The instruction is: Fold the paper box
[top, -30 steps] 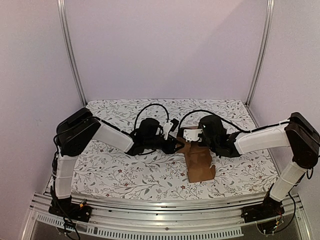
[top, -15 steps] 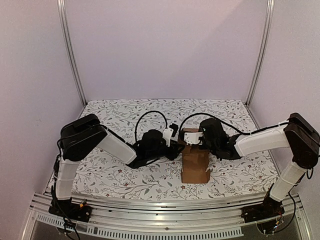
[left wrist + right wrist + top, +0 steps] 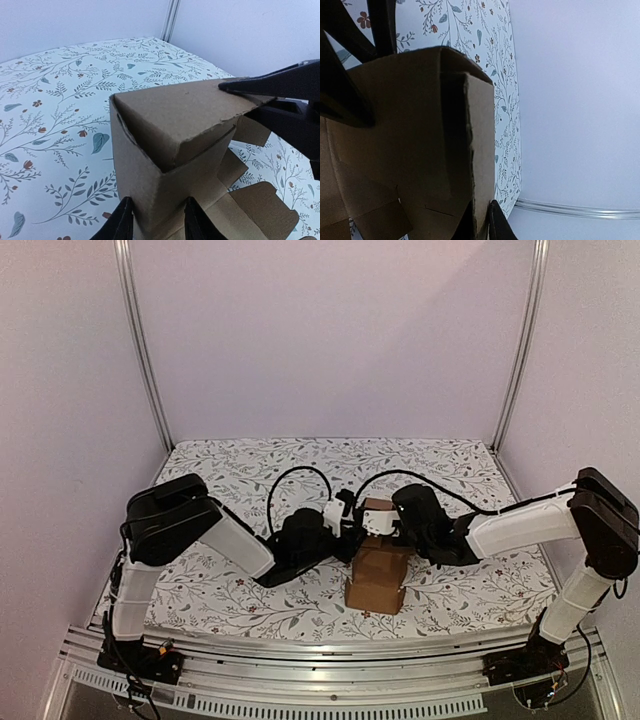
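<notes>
Floral tablecloth [image 3: 225, 592] bears plain paper box [image 3: 378, 578], pinched by left claw [image 3: 157, 222] and right claw [image 3: 481, 221].

Base of the paper box [image 3: 410, 140] below right-wrist view's edge

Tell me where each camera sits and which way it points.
Top: above and behind, looking down at the table; left arm and right arm meet at the cardboard box.
Left wrist: on the left arm, facing the box's corner; the left gripper straddles it.
Right wrist: on the right arm, looking along a flap pinched by the right gripper.
Shared: both wrist views show the box.
</notes>
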